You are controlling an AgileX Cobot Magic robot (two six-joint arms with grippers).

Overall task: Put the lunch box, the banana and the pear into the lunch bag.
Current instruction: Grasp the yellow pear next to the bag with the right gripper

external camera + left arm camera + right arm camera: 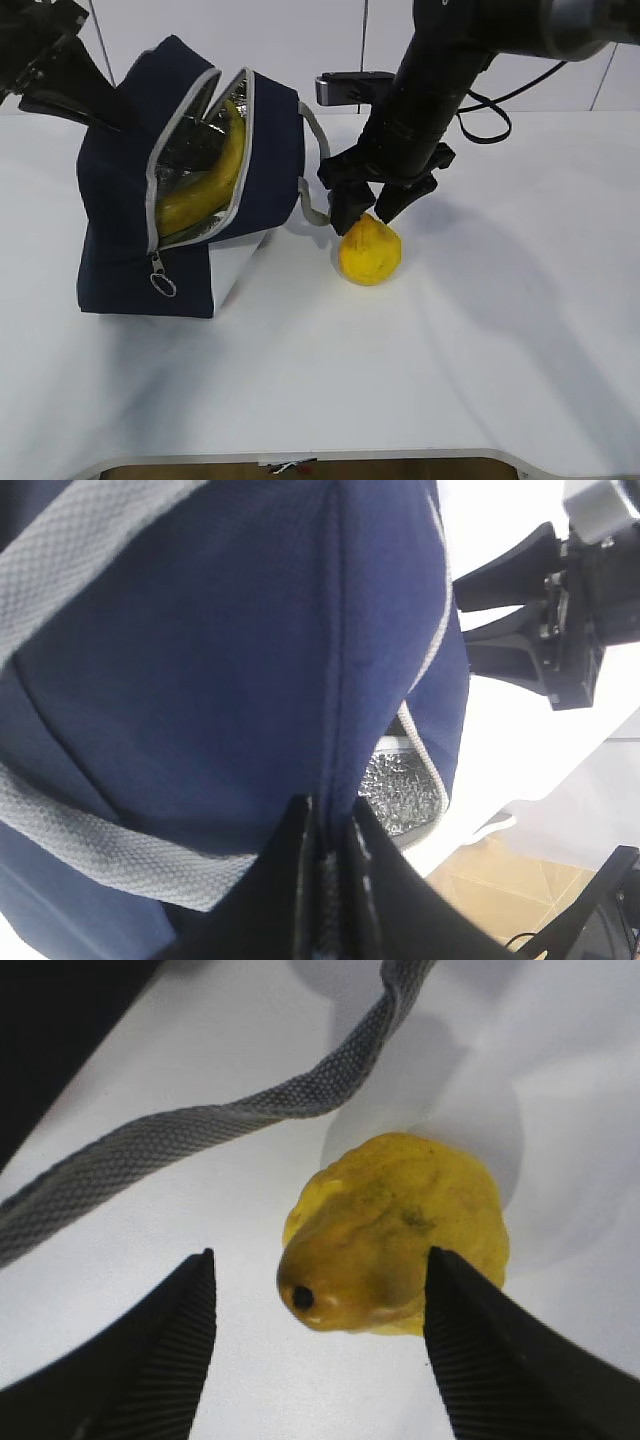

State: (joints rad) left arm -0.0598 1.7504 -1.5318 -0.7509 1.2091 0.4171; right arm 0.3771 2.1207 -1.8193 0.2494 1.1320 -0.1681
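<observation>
- Exterior view: the boxy navy-blue fabric lunch bag (190, 180) lies tipped, mouth gaping, the curved yellow banana (205, 185) already inside. The right gripper (368, 212) hangs spread wide over the squat yellow pear (370, 250) on the white table (480, 340). I'd say the pear is the step in hand.
- Left wrist view: the left gripper (328, 880) pinches the bag's seam (holding it steady).
- Right wrist view: fingers (150, 1350) straddle the pear; the next move calls for lowering and closing. The grey webbing handle (200, 1125) lies near, open table elsewhere. No lunch box visible.
</observation>
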